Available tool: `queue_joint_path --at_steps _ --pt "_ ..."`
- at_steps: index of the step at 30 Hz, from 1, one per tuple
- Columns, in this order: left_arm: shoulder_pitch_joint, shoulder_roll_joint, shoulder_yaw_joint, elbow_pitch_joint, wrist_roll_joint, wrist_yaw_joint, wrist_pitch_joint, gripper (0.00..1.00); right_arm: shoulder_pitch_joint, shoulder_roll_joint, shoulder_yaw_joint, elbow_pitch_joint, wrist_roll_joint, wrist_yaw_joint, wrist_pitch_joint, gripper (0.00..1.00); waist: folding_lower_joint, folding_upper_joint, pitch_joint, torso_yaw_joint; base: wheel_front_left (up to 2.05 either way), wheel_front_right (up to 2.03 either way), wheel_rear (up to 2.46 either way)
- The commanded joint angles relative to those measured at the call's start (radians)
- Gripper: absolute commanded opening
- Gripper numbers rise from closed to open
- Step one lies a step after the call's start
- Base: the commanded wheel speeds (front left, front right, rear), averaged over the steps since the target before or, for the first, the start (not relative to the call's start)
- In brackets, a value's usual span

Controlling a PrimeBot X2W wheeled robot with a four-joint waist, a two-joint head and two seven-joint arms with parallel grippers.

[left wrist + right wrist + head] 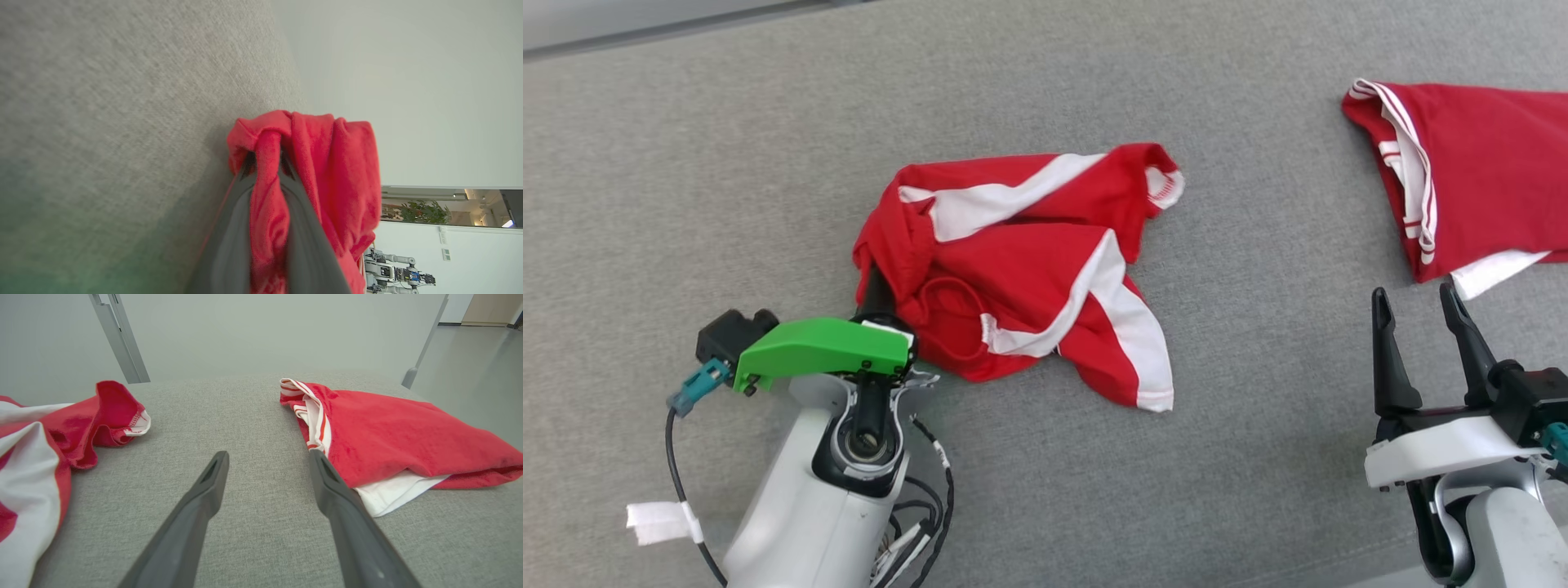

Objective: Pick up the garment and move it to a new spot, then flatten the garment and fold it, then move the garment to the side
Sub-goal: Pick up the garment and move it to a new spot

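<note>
Left tool (267, 161) clamped on crumpled garment (1021, 269) edge, right tool (1413, 294) spread (grey surface (1258, 367) between)

The left forearm (792, 490) was cased in pale grey and capped by a green cover (821, 347) fastened with small dark screws. A black cable (678, 465) with a white tape tag (658, 521) was led to a teal connector (696, 388). The long fingers (1390, 367) of the right gripper (1413, 291) were moulded dark under a white cover (1437, 453), with what seemed another teal plug (1558, 441).
</note>
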Motion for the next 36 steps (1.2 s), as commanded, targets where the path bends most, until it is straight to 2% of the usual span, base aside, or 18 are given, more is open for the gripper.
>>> queue_joint_path --at_steps 1,2,3,4,7,9,10,16,21,27,36 --pt "0.055 0.046 0.020 0.080 0.012 0.010 -0.021 0.00 0.014 -0.007 0.002 0.002 -0.009 0.000 0.000 1.00 0.0001 -0.0001 -0.051 0.049 0.00 0.00 0.00" --pt "0.061 0.046 0.023 0.099 0.014 0.001 -0.030 0.15 0.019 -0.013 0.004 0.002 -0.012 0.000 0.000 1.00 0.0001 -0.0001 -0.063 0.059 0.00 0.00 0.00" --pt "0.067 0.044 0.023 0.111 0.011 -0.005 -0.036 0.45 0.025 -0.017 0.004 0.004 -0.013 0.000 0.000 1.00 0.0001 -0.0001 -0.074 0.067 0.00 0.00 0.00" --pt "0.076 0.040 0.018 0.124 0.011 -0.015 -0.040 1.00 0.031 -0.021 0.006 0.006 -0.014 0.000 0.000 1.00 0.0001 -0.0001 -0.087 0.077 0.00 0.00 0.00" --pt "0.095 0.029 0.003 0.139 0.046 -0.052 -0.060 1.00 0.049 -0.032 0.006 0.010 -0.021 0.000 0.000 1.00 0.0001 -0.0001 -0.129 0.101 0.00 0.00 0.00" --pt "0.101 0.055 0.006 0.125 0.161 -0.077 -0.074 1.00 0.064 -0.036 0.003 0.009 -0.023 0.000 0.000 1.00 0.0001 -0.0001 -0.158 0.115 0.00 0.00 0.00" --pt "0.113 0.082 0.046 0.097 0.266 -0.070 -0.076 1.00 0.072 -0.038 -0.002 0.007 -0.026 0.000 0.000 1.00 0.0001 -0.0001 -0.170 0.123 0.00 0.00 0.00" --pt "0.310 0.040 0.225 -0.148 0.759 -0.064 -0.075 1.00 0.109 -0.034 -0.021 0.002 -0.038 0.000 0.000 1.00 0.0001 -0.0001 -0.226 0.156 0.00 0.00 0.00" --pt "0.499 0.023 0.273 -0.286 1.013 -0.097 -0.075 1.00 0.153 -0.024 -0.050 0.005 -0.055 0.000 0.000 1.00 0.0001 -0.0001 -0.291 0.173 0.00 0.00 0.00" --pt "0.654 0.023 0.302 -0.377 1.192 -0.131 -0.075 1.00 0.207 -0.003 -0.061 0.005 -0.083 0.000 0.000 1.00 0.0001 -0.0001 -0.345 0.177 0.00 0.00 0.00" --pt "0.678 0.022 0.294 -0.417 1.242 -0.173 -0.076 1.00 0.252 0.033 -0.061 0.003 -0.096 0.000 0.000 1.00 0.0001 -0.0001 -0.349 0.189 0.00 0.00 0.00"
